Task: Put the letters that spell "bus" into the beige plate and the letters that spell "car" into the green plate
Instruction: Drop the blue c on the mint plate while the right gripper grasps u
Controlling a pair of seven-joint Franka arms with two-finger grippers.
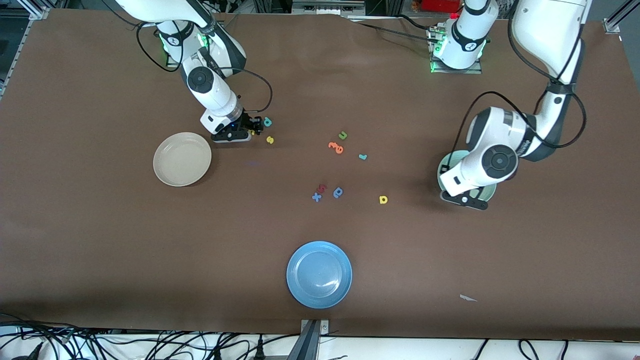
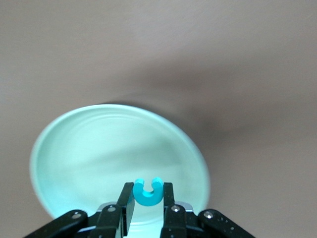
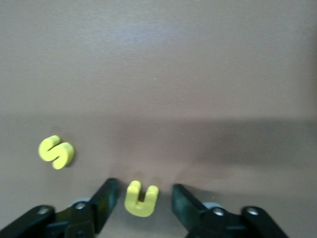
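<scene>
Two arms at work over a brown worktop [image 1: 100,240]. Left tool [image 2: 147,207] hangs over the green plate [image 2: 74,148], at the left arm's end of the worktop; its fingers [image 2: 128,201] pinch a teal "c" [image 2: 147,192], held above the plate's inner floor. In the front view the left arm covers most of that plate, with only its rim showing.

Right tool [image 3: 143,198] is down at the worktop, just beside the beige plate [image 1: 182,159], toward the right arm's end. Its fingers [image 3: 104,198] stand on either side of the yellow "u" [image 3: 140,198], with a gap on each side: spread, not pressing the letter. The "u" lies flat on the worktop. The yellow "s" [image 3: 56,151] lies near it, apart from the tool. The teal "b" [image 1: 267,121] sits close by the right tool, a little farther from the front camera than the "s".

Beige plate holds nothing visible.

Mid-worktop scatter: olive-green "u" [image 1: 342,135], orange letter [image 1: 336,147] just beside it, teal "r" [image 1: 363,157] nearby. Nearer the front camera: dark red letter [image 1: 322,188], blue "x" [image 1: 316,197], blue "a"-like letter [image 1: 338,192] in a cluster; yellow "a" [image 1: 383,200] lies apart, toward the green plate. Blue plate [image 1: 319,274] sits nearest the front camera, well apart from all letters.
</scene>
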